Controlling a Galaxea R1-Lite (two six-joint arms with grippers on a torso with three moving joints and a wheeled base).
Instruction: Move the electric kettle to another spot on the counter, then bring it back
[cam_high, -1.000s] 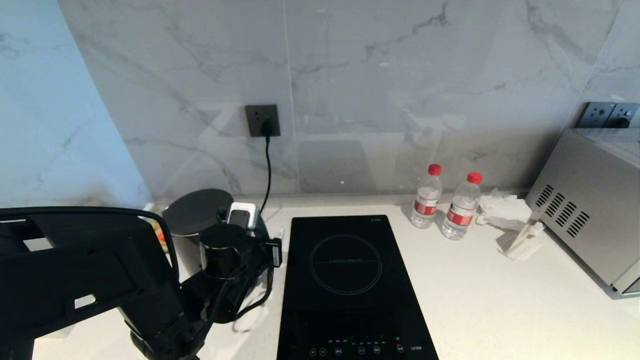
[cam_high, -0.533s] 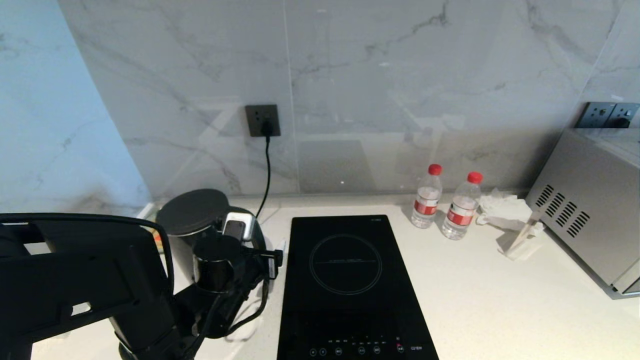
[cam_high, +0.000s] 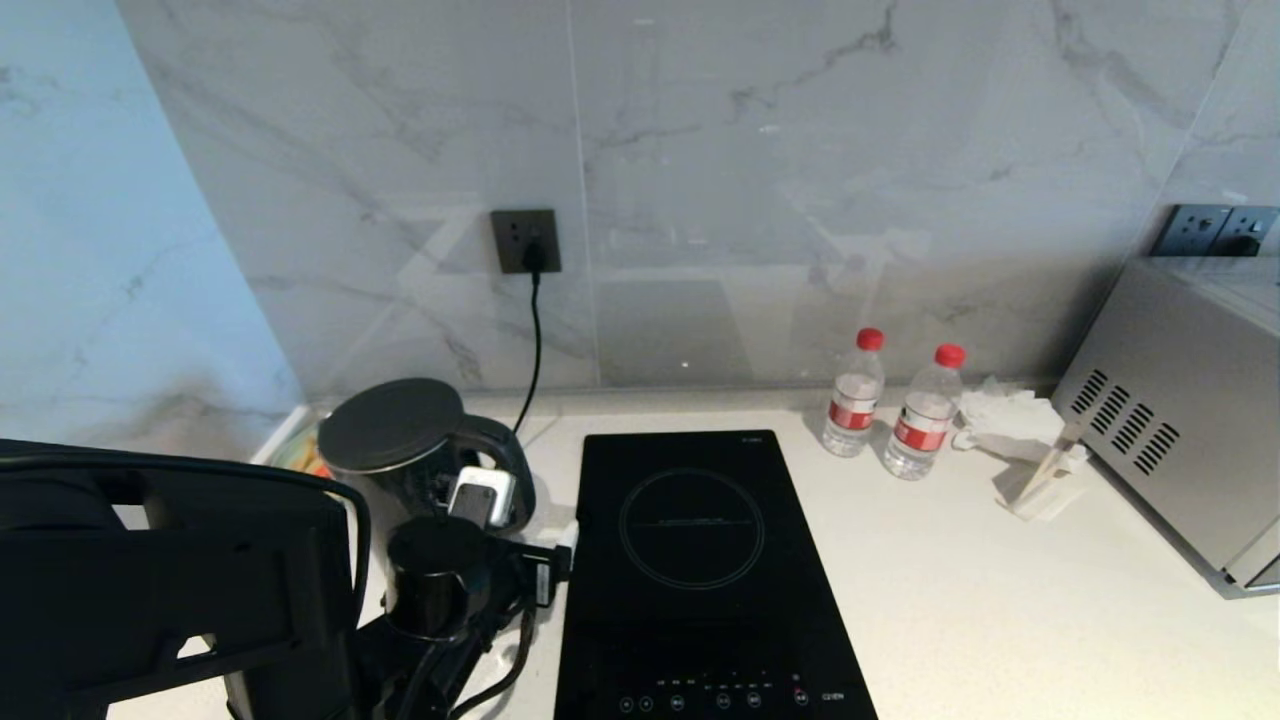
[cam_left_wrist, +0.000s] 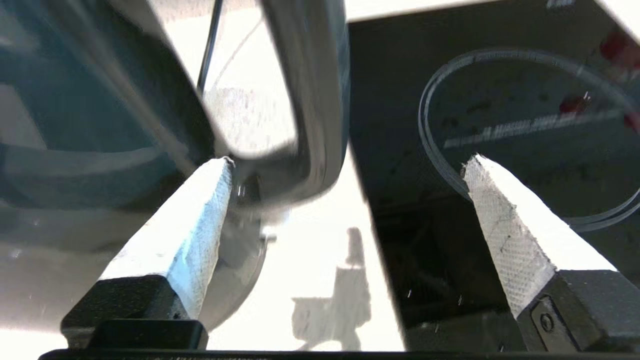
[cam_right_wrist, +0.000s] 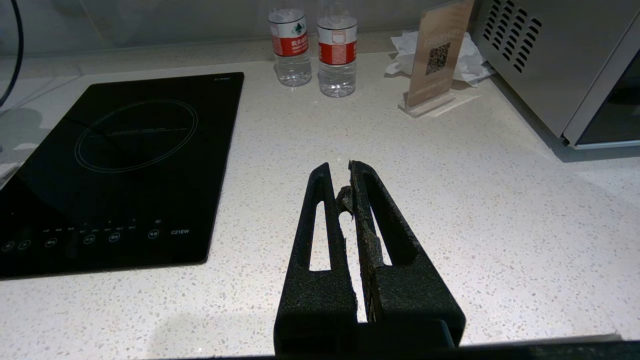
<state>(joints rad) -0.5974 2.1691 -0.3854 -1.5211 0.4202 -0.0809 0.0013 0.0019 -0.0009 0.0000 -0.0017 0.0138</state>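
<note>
Two spread fingers of the left end effector (cam_left_wrist: 345, 170) are straddling the electric kettle's handle (cam_left_wrist: 315, 100), gripping nothing; the electric kettle (cam_high: 405, 455) is standing on the counter (cam_high: 1000, 600) beside the induction hob (cam_high: 700, 560), where a careless withdrawal is risking a snagged handle.

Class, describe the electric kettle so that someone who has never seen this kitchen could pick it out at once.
Start at the black induction hob set into the white counter. Just left of it, below the dark wall socket, stands the electric kettle. It is the only tall glossy black jug there, with a flat round grey lid and a big loop handle, unlike the two clear red-capped bottles across the hob.
</note>
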